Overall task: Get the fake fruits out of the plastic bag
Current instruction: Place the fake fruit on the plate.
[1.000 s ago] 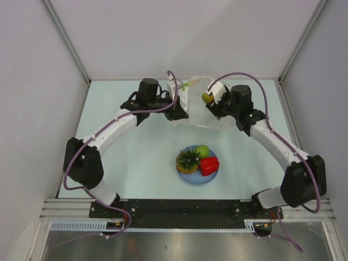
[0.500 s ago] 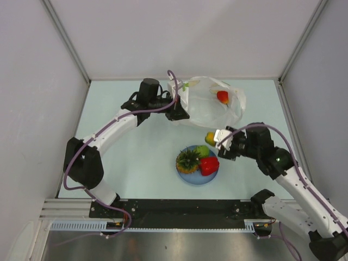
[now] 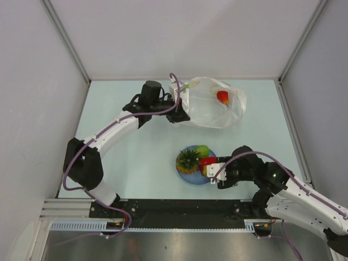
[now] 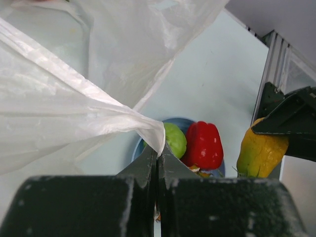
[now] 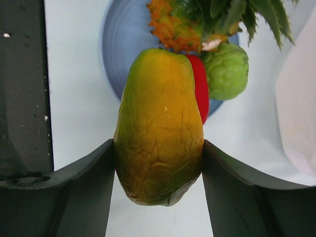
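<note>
Crinkly translucent white plastic bag (image 3: pixel 215 109) at the far middle, one edge pinched in the left gripper (image 4: pixel 157 153), small red fruit (image 3: pixel 222 97) showing through its far side. Orange pineapple (image 3: pixel 188 160), green apple (image 3: pixel 202 150) and red pepper (image 3: pixel 207 162) huddled on the blue plate (image 3: pixel 187 178), near middle. Yellow-green mango (image 5: pixel 159 126) clamped lengthwise in the right gripper (image 5: pixel 158 143), at the plate's right edge

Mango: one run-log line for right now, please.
right jaws: holding mango at blue plate rim | left jaws: shut on plastic bag | plate: pineapple, green apple, red pepper | bag: one red fruit

Mango (image 5: pixel 159 126) between end effector (image 5: pixel 158 187) fingers
</note>
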Controlling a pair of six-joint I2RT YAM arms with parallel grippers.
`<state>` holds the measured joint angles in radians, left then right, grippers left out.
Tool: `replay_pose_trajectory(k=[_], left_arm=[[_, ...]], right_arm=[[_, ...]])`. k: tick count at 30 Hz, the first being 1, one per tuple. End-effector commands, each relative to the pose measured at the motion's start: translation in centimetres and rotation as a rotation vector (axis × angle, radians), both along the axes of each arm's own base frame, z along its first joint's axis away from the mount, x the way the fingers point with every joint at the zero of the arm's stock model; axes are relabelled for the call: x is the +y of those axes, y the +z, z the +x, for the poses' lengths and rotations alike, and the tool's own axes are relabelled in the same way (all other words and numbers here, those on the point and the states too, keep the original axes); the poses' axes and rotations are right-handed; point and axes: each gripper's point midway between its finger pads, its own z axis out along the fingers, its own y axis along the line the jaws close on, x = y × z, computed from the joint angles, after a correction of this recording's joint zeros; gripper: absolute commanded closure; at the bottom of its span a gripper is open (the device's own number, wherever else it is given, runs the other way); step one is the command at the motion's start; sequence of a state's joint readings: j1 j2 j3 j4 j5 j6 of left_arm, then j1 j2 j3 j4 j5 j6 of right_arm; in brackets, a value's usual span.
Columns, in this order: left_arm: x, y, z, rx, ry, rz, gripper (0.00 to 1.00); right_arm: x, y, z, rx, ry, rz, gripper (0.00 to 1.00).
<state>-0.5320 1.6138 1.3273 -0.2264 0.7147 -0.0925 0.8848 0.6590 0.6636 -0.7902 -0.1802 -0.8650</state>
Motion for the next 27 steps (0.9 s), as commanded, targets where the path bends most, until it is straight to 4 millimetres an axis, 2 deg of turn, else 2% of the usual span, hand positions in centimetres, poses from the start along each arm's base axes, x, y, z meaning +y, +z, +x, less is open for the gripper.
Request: replay_pose_trajectory(k=[1,5,9,13,16,19,23,27], left_arm=[[-1.0,0.5,-2.3,-0.104,-0.077,0.045,1.00],[-2.0,0.1,-3.8,-0.112,-0.118,0.072,1.00],[-2.0,0.5,-4.6,-0.113,-0.133,0.070,1.00],[-1.2,0.8,-3.7,-0.107,-0.060,0.070,1.00],[-0.5,1.6,-2.8,-0.112,-0.007,0.047,1.00],[-0.4,2.2,-2.8,-0.123,-0.005,0.034,1.00],[-0.5,2.5,-2.8,-0.114,-0.003,0.022,1.00],[-0.5,2.7,-2.9,-0.116,-0.002,0.009,1.00]], right_arm=[[1.7,1.1,-0.2,-0.030,0.033,0.046,0.65],[2.4,0.7,-0.9,-0.046,0.097,0.022,0.65],[2.7,0.3,-1.2,-0.047,0.119,0.007,0.65],[2.8,0.4,-0.9,-0.044,0.090,0.007,0.64],[2.6,0.0,-1.5,-0.011,0.102,-0.015,0.65],[2.7,-0.9,-2.4,0.022,0.128,-0.048,0.65],[4.1,-1.9,-2.7,0.013,0.149,-0.057,0.65],[5.4,-2.8,-1.7,-0.040,0.128,-0.049,0.64]])
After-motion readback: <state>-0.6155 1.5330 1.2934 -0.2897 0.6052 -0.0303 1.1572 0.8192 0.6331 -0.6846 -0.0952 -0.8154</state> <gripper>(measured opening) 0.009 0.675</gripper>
